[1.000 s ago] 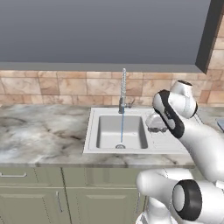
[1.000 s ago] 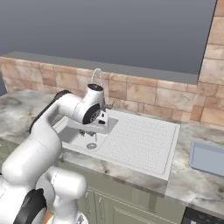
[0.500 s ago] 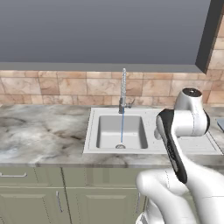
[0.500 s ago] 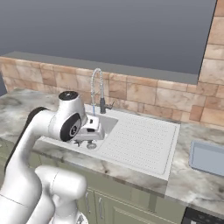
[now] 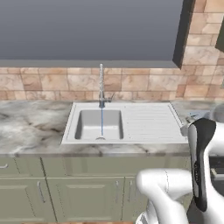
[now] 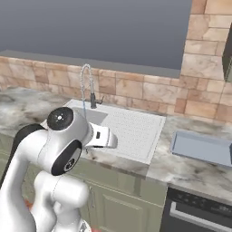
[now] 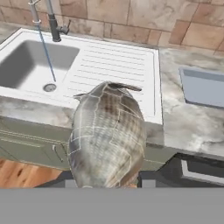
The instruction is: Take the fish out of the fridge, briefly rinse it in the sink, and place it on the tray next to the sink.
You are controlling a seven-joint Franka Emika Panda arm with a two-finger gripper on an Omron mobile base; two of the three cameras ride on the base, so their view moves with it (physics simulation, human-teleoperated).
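Gripper fingers are hidden behind the fish [image 7: 107, 135] in the hand view, so the width of the opening cannot be read directly; the fish sits close against the camera, head or tail end foremost, its scaled silvery-grey and brown body rising from the bottom of that view, which indicates it is carried in the gripper. Held in this position, the fish is in front of the table edge and above the green-grey cabinet fronts [image 5: 83, 192], not over the basin. Beyond it lies the marble-patterned table [image 6: 195, 170], and set into that the white sink [image 7: 26, 65] with its deep basin on the left and ribbed drainboard [image 7: 113, 65] on the right. A thin stream of water [image 7: 46, 57] runs from the faucet [image 5: 101, 85] down to the drain. To the right of the sink, apart from the drainboard with bare table between, rests the pale blue-grey tray [image 6: 201, 147], lying flat with nothing on it. In the right base view the arm's white wrist section [image 6: 99, 137] points toward the sink from in front of the table edge. A dark appliance front [image 6: 195, 213] sits below the table under the tray. Farthest back, a tan tiled wall [image 5: 144, 83] runs behind the sink beneath a grey window opening [image 5: 87, 30].
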